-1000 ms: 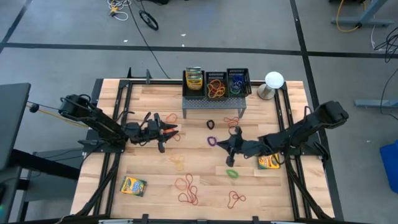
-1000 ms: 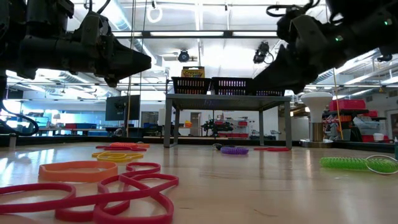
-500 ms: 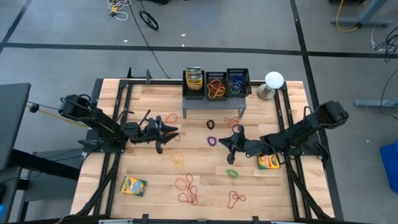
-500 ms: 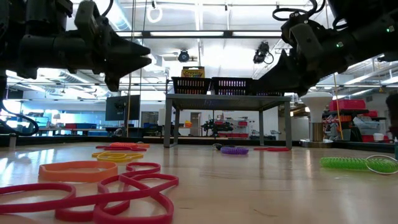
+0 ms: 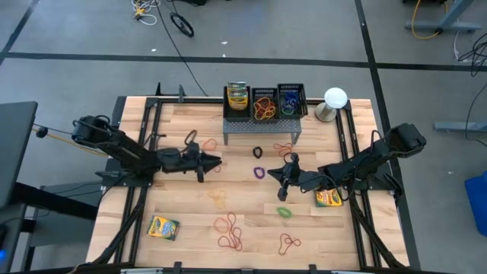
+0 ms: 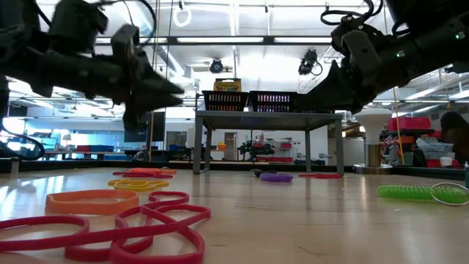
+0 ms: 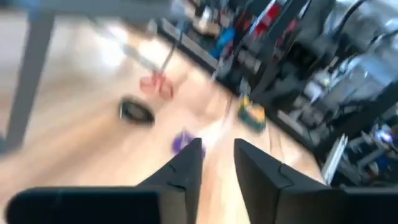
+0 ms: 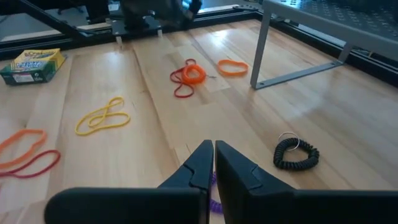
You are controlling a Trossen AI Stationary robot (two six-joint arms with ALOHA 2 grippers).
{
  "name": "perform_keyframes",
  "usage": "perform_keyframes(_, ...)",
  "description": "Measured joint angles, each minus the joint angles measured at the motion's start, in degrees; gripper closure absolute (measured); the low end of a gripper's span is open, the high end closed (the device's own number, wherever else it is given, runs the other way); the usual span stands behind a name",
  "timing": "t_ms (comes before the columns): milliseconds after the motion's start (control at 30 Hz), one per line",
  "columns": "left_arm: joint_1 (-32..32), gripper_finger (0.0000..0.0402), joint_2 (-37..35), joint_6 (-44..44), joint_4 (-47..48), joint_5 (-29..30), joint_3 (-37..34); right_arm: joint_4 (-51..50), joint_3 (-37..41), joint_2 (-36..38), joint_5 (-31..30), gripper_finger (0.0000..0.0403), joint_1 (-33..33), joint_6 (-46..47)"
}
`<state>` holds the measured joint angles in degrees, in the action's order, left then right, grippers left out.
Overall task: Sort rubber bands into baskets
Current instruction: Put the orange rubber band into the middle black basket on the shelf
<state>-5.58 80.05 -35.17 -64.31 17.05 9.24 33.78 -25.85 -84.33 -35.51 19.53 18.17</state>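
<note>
You're holding both arms above the table mid-span, neither carrying anything I can see. The left gripper [image 5: 217,160] is hovering left of centre, fingers slightly parted with nothing between them – left wrist view is smeared, so it looks to be swinging. The right gripper [image 5: 283,174] is sitting just right of centre, fingers pressed together and empty, right over the purple band [image 5: 259,173].

The 3 baskets [image 5: 264,102] are sitting in a row on the grey stand [image 5: 259,128] at the table's far edge: the left one holding a crayon box, the middle orange bands, the right blue ones. Loose rubber bands [image 5: 230,231] are scattered toward the near edge, plus a black coil band [image 8: 296,153] and a green one [image 5: 284,212].

Risks, as I judge them:
- Going down shut, the right fingers are likely pushing the purple band away – open first.
- The red bands [image 6: 139,223] near the near edge are overlapping, so you may be lifting 2 at once.
- The 2 grippers are near each other mid-table; reaching for the same band could clash them.
- Thin bands may slip off and miss the basket.
</note>
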Motion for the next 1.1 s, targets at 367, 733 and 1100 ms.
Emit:
perform_keyframes(367,5.31,0.0395,-0.06,10.35,3.19,-19.82,3.56,-0.39,0.0,0.0,0.0,0.0376,0.0,-0.9)
perform_keyframes(733,5.22,0.0395,-0.09,18.11,36.45,-25.11,17.47,-0.58,0.0,-0.02,0.02,0.0376,0.0,-1.07)
perform_keyframes(1100,-2.21,0.0369,0.53,26.88,66.37,-25.8,30.5,-0.83,0.0,-0.04,0.02,0.0376,-0.05,-1.07)
